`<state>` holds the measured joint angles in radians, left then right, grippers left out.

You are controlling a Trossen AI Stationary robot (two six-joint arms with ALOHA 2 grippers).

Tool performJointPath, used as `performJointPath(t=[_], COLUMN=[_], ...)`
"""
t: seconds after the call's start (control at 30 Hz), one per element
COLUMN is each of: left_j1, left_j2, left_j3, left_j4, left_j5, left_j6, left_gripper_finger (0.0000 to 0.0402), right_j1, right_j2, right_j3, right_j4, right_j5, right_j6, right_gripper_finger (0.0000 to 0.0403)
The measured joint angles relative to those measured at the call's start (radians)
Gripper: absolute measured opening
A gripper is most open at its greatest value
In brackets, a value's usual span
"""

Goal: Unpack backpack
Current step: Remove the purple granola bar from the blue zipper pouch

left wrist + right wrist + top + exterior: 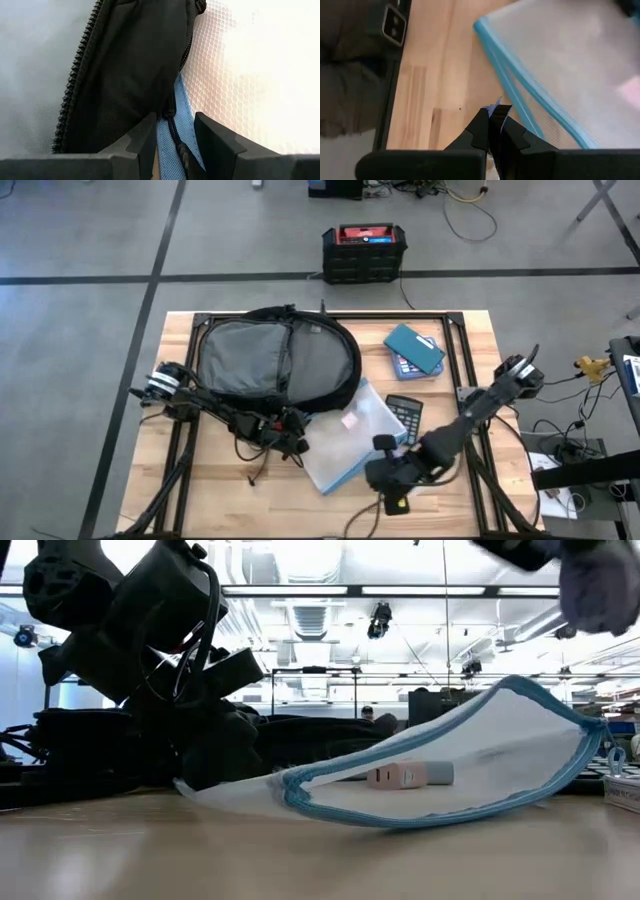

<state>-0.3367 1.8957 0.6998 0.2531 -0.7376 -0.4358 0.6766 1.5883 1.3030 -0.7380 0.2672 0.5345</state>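
High view: the large black fabric backpack with grey inner lining [272,360] lies flat in the upper-left part of the pale wooden counter [200,480], left of frame centre. Its rounded top, with a small handle loop, points to the upper edge of the frame, and its long axis seems to run from left to right, though the outline is nearly as broad as it is long. Thin black straps [255,460] trail from its lower edge onto the wood. A translucent mesh pouch edged in light blue [350,435] lies just beside the backpack's lower-right corner, with a teal book-like item [413,348] and a dark calculator [405,415] to the right. A black crate with a red top [364,252] stands on the floor above the counter.

The left arm reaches from the left edge toward centre, lying low across the backpack's lower edge. Left wrist view: the left tool [172,135] is spread, its fingers [142,137] on either side of a black cord at the backpack's zipper edge, over the pouch's blue trim.

The right arm slants from the right edge down toward lower centre. Right wrist view: the right tool [495,125] is pressed together on a small bluish tab [495,106] near the pouch's blue-edged corner.
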Motion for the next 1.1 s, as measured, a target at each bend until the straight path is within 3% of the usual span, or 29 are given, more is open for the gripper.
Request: performJointPath(t=[0.13, 0.33, 0.47, 0.67, 0.87, 1.1], left_j1=[0.000, 0.000, 0.000, 0.000, -0.009, -0.075], left_j2=[0.000, -0.002, -0.010, -0.029, -0.059, -0.061], left_j3=[0.000, 0.000, 0.000, -0.003, -0.009, -0.007], left_j4=[0.000, -0.001, -0.008, -0.017, 0.023, 0.314], left_j5=[0.001, 0.003, 0.007, 0.015, 0.068, 0.192], left_j6=[0.001, 0.005, 0.007, 0.008, 0.083, 0.298], left_gripper_finger=[0.0119, 0.0119, 0.0119, 0.0119, 0.0119, 0.0119], right_j1=[0.036, 0.072, 0.071, 0.085, 0.073, 0.045], right_j2=[-0.065, -0.135, -0.132, -0.088, -0.055, -0.052], right_j3=[-0.027, -0.153, -0.294, -0.401, -0.397, -0.333], right_j4=[0.003, -0.060, -0.029, 0.140, 0.125, 0.121], right_j5=[0.103, 0.116, 0.064, -0.020, -0.067, -0.042], right_j6=[0.051, 0.223, 0.393, 0.466, 0.474, 0.369], right_gripper_finger=[0.0000, 0.0000, 0.0000, 0.0008, 0.0069, 0.0147])
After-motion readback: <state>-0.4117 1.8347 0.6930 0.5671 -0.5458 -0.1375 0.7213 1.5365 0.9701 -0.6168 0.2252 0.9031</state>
